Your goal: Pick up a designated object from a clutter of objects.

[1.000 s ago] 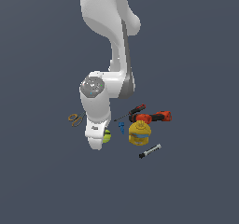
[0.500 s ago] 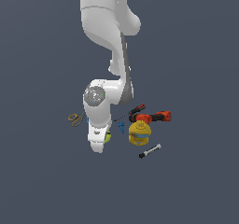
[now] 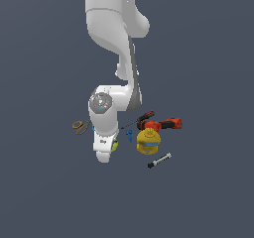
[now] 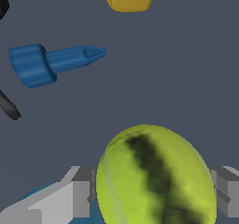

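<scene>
Tennis ball (image 4: 156, 176), fuzzy yellow-green, dark curved stripe, sits between grey jaws; contact unclear.

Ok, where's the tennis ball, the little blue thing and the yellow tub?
tennis ball (image 4: 156, 176), wrist view, its middle.
small blue piece (image 4: 51, 62), wrist view, where cap meets stem.
yellow container (image 3: 148, 141), exterior view, its front.

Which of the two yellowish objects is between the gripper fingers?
The tennis ball, yellow-green with a dark curved mark; the yellow container stands apart.
</scene>
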